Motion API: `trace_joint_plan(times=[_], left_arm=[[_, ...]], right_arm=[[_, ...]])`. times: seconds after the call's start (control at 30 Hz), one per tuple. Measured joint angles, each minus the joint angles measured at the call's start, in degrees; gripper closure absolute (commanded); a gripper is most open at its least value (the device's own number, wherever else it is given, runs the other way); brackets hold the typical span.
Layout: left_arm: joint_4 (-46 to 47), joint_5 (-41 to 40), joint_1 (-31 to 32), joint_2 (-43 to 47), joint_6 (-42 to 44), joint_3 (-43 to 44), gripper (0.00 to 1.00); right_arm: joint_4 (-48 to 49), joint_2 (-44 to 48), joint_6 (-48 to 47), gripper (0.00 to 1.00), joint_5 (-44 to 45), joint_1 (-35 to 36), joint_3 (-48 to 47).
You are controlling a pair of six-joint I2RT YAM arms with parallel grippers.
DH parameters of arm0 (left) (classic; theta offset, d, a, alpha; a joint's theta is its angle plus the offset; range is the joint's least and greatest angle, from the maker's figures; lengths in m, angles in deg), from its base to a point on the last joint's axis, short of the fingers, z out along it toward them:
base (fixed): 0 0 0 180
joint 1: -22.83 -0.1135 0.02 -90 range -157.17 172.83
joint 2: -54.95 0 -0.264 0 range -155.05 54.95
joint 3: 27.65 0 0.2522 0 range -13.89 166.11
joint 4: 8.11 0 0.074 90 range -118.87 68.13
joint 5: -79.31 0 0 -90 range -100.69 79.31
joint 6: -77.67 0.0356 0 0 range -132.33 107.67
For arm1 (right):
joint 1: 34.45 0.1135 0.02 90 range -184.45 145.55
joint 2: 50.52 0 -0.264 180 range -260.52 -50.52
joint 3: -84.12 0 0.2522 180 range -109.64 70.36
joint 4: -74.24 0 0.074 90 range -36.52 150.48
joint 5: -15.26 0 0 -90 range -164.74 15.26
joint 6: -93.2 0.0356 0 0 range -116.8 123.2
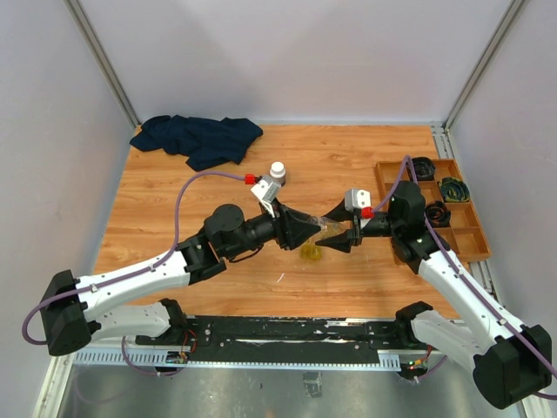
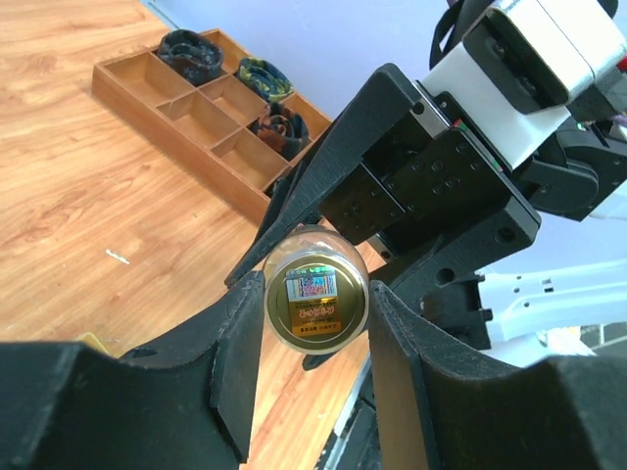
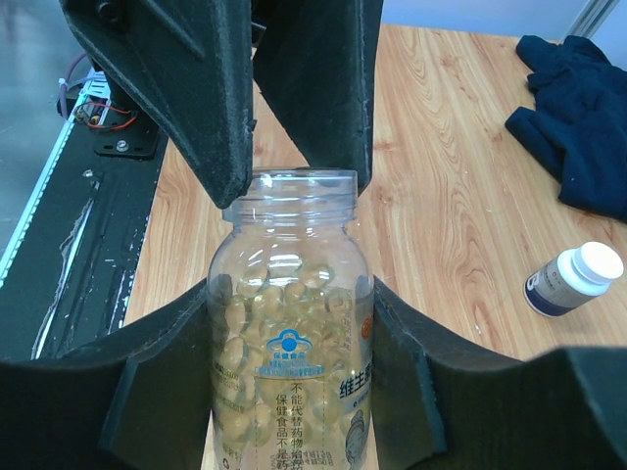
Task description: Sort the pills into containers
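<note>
So the 2 arms meet mid-table and share 1 pill bottle [image 3: 289,392], lying sideways in the air. The right gripper [image 3: 291,304] is clamped around its body, I'd guess to brace it while the other arm works on the neck. The left gripper [image 2: 315,313] has its fingers on both sides of the threaded neck. They're already squeezing.

The bottle is clear smooth plastic, round-shouldered and packed with pale yellow glossy softgels. The end facing the left wrist camera shows a gold disc with a tiny sticker.

The yellow case [image 1: 310,252] sits on the wood-grain table [image 1: 348,157] right under the grippers, handy for catching pills, I reckon. It's small, flat and see-through.
</note>
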State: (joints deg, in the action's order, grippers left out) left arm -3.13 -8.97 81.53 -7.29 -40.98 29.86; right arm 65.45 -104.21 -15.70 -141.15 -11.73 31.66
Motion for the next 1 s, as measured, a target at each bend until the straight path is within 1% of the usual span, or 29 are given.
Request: trace_joint_plan(times=[0.07,0.13,0.2,0.4,0.5,0.53,0.57,0.6,0.63,0.7,0.73,0.8,0.83,0.93,1.0], left_arm=[[0.5,1.3,-0.1,0.0,2.6,0.0,0.85],[1.2,3.7,-0.6,0.0,6.7,0.0,0.92],[2.0,6.8,-1.5,0.0,10.3,-0.3,0.94],[4.3,25.6,-9.2,-2.1,22.6,-0.4,0.97],[2.0,31.7,-11.7,-3.9,28.4,1.8,0.96],[0.9,33.3,-12.2,-4.5,30.5,2.7,0.92],[-0.2,34.3,-12.5,-4.8,32.4,3.5,0.83],[-1.4,35.1,-12.7,-5.0,34.0,4.1,0.69],[-2.0,35.5,-12.9,-5.1,35.1,4.5,0.53],[-2.1,35.6,-12.9,-5.0,35.9,4.6,0.33],[-1.5,35.4,-12.9,-4.8,36.0,4.4,0.25],[1.4,34.2,-13.1,-3.4,34.8,2.5,0.04],[2.6,33.5,-13.2,-2.3,34.1,1.2,0.01],[7.3,30.9,-13.6,2.4,28.3,-3.4,0.01],[9.1,29.3,-13.6,4.9,23.6,-4.5,0.01]], right_arm=[[-0.1,0.0,0.0,0.99,-0.1,0.0,0.0],[-0.1,0.0,0.0,0.99,-0.5,0.0,0.0],[0.0,0.1,-0.3,0.99,-0.6,0.0,0.0],[0.3,0.0,-1.0,0.99,0.4,0.0,0.0],[0.3,0.0,-1.1,1.0,1.2,0.0,0.0],[0.4,0.0,-1.1,1.0,1.4,0.0,0.0],[0.4,0.0,-1.1,0.99,1.6,0.0,0.0],[0.4,0.0,-1.2,0.99,1.7,0.0,0.0],[0.5,0.0,-1.2,0.99,1.8,0.0,0.0],[0.7,0.0,-1.2,0.99,1.7,0.0,0.0],[0.8,0.0,-1.0,0.99,1.6,0.0,0.0],[0.7,0.0,-0.8,0.99,1.0,0.0,0.0],[0.7,0.0,-0.8,0.99,0.9,0.0,0.0],[0.7,0.0,-0.8,0.99,0.4,0.0,0.0],[0.7,0.0,-0.8,0.99,0.4,0.0,0.0]])
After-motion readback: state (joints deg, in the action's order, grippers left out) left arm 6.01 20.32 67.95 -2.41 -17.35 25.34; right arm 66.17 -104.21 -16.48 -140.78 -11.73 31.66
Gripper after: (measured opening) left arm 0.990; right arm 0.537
